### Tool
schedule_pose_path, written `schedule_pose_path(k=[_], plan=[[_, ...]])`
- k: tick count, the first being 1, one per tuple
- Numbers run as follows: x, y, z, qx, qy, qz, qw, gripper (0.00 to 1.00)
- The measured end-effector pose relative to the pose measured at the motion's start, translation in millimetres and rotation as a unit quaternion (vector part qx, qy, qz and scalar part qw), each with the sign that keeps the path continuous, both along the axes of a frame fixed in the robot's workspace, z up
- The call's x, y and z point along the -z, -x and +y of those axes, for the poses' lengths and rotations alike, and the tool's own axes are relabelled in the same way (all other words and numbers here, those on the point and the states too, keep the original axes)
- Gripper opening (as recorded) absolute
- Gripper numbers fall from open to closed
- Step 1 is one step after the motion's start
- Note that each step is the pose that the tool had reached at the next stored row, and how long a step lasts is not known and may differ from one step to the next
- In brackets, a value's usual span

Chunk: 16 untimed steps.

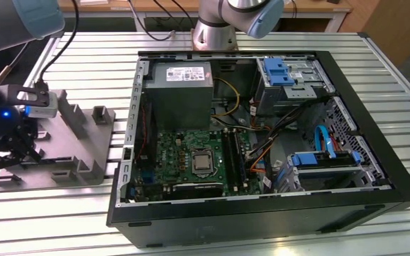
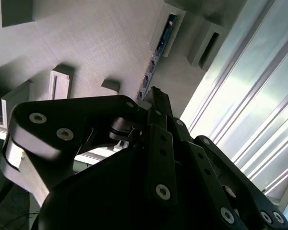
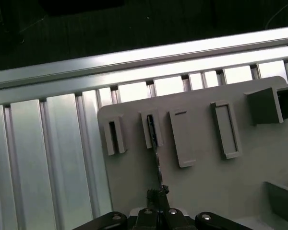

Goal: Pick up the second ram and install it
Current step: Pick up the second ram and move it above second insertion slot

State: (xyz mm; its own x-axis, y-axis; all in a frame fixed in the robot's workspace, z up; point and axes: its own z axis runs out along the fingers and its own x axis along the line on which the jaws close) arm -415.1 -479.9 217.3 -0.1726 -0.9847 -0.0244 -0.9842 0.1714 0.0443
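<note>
The ram (image 3: 152,132) stands on its long edge in the tray (image 3: 201,187). Its far end sits in a narrow upright holder, the second in a row of such holders along the tray's edge. In both wrist views it shows edge-on, a thin blue-green strip (image 2: 156,56) running from that holder straight to the tips of the gripper (image 2: 156,96). The jaws are drawn together, with nothing between them. The ram's lower edge looks to be down at the tray floor, though whether it still touches cannot be told.

In the exterior view the gripper (image 1: 9,154) hangs over the tray (image 1: 84,138) near that view's left edge, close to the tray's corner. The grey tray carries several upright posts and blocks, and it lies on a slatted metal table (image 1: 48,224).

Just beside the tray, toward the exterior view's right, lies an open case (image 1: 226,226). Inside it a green board (image 1: 183,154) holds a square silver chip (image 1: 202,163), with long black slots (image 1: 234,154) just beside the chip. The ram is well apart from those slots.
</note>
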Motion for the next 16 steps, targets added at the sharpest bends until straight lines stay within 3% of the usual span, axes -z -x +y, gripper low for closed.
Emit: schedule_pose_path(k=[4, 7, 16], plan=[[0.4, 0.0, 0.0, -0.033, 0.0000, 0.0000, 0.9995, 0.10], [0.8, 0.0, 0.0, -0.060, 0.0000, 0.0000, 0.9982, 0.10], [2.2, -0.6, 0.1, -0.127, -0.0001, -0.0001, 0.9919, 0.10]])
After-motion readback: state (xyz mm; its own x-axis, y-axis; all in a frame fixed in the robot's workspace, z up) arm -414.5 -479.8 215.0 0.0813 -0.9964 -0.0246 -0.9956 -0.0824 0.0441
